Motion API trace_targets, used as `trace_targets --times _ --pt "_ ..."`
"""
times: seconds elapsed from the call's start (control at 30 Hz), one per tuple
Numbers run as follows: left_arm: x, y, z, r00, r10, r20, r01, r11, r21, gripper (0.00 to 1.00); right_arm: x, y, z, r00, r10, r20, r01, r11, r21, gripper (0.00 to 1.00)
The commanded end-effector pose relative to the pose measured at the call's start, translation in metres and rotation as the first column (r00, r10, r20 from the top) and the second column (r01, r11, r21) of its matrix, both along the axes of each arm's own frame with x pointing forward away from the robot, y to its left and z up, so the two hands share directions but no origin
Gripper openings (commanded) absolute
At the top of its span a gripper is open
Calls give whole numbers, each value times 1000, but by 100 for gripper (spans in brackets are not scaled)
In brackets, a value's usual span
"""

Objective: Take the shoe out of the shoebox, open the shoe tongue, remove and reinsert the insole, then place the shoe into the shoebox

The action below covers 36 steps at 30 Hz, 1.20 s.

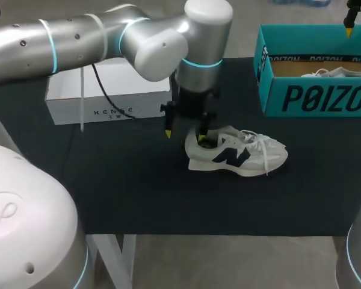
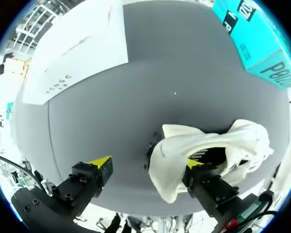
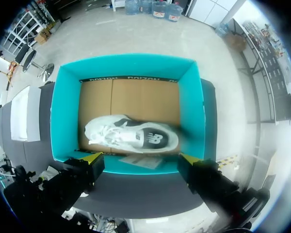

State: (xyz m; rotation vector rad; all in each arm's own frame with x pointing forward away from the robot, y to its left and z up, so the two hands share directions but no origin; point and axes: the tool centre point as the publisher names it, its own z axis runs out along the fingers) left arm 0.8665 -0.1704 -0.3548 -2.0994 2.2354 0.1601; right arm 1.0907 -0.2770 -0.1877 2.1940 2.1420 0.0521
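Hovering over the shoe [image 1: 237, 153], which sits upright on the dark mat [image 1: 132, 192] w/ the teal shoebox [image 1: 316, 99] well apart, the left gripper [image 1: 183, 136] is spread wide: one finger dips into the heel opening, the other hangs outside behind the heel. Risk: closing here may pinch the heel collar, not the insole (itself hidden), and drag or tip the unbraced shoe. The right gripper [image 3: 138, 158] hangs unclenched over the box, so no bracing there.

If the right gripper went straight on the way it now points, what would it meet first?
Probably the white shoe lying in the teal shoebox. The right gripper points down into the box with its jaws open. Depth is unclear, so the box's near wall might come first.
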Motion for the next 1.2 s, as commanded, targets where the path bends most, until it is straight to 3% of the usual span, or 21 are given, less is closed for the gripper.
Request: trace_targets --times 0.03,0.17,0.2,0.33,0.37,0.4,0.43,0.5,1.03,1.07,1.13,1.17,1.2 --pt "-9 18 41 996 -53 69 54 998 -11 100 0 0 0 1000 0 1 0 1000 0 100" --pt "4 31 63 976 -207 63 214 967 -139 100 0 0 0 1000 0 1 0 1000 0 100" --pt "7 35 70 949 -306 78 316 921 -228 100 0 0 0 1000 0 1 0 1000 0 100" --pt "18 56 92 765 -624 159 611 625 -486 100 0 0 0 1000 0 1 0 1000 0 100" --pt "18 61 97 660 -732 170 681 486 -548 100 0 0 0 1000 0 1 0 1000 0 100" --pt "19 65 103 621 -757 203 724 455 -518 100 0 0 0 1000 0 1 0 1000 0 100" --pt "20 68 110 506 -840 197 769 336 -544 100 0 0 0 1000 0 1 0 1000 0 100" --pt "20 71 122 338 -918 206 827 186 -530 100 0 0 0 1000 0 1 0 1000 0 100" --pt "20 71 122 338 -918 206 827 186 -530 100 0 0 0 1000 0 1 0 1000 0 100" --pt "21 67 127 243 -934 262 882 101 -460 100 0 0 0 1000 0 1 0 1000 0 100" --pt "19 62 133 161 -879 449 928 -20 -373 100 0 0 0 1000 0 1 0 1000 0 100" --pt "18 60 134 113 -884 454 940 -52 -336 100 0 0 0 1000 0 1 0 1000 0 100" --pt "17 60 134 94 -886 455 957 -47 -288 100 0 0 0 1000 0 1 0 1000 0 100"
